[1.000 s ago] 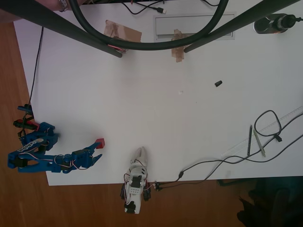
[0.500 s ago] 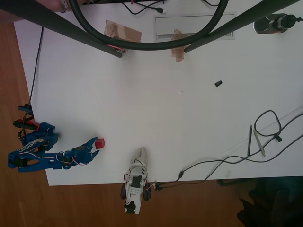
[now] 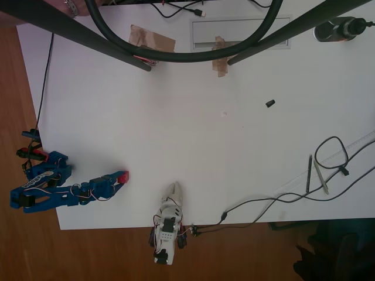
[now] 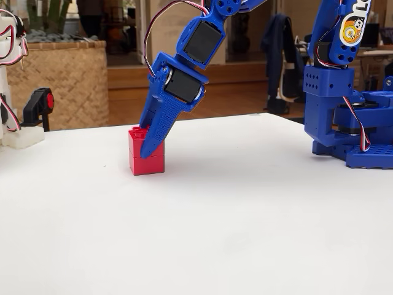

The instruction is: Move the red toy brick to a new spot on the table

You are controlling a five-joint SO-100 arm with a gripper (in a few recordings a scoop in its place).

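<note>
In the overhead view, the blue fingers pinch the red toy brick near the lower left of the frame, close to the white table's bottom edge. In the fixed view, the brick sits on the table at left of centre, the fingers angled down and closed around it

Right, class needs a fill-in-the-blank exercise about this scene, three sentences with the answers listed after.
1. The blue two-finger gripper is closing around a small plastic toy brick coloured ____.
2. In the fixed view, the brick rests on the flat tabletop coloured ____.
3. In the overhead view, the small black cylindrical bit lies to the ____ of the brick.

Answers: red; white; right
</note>
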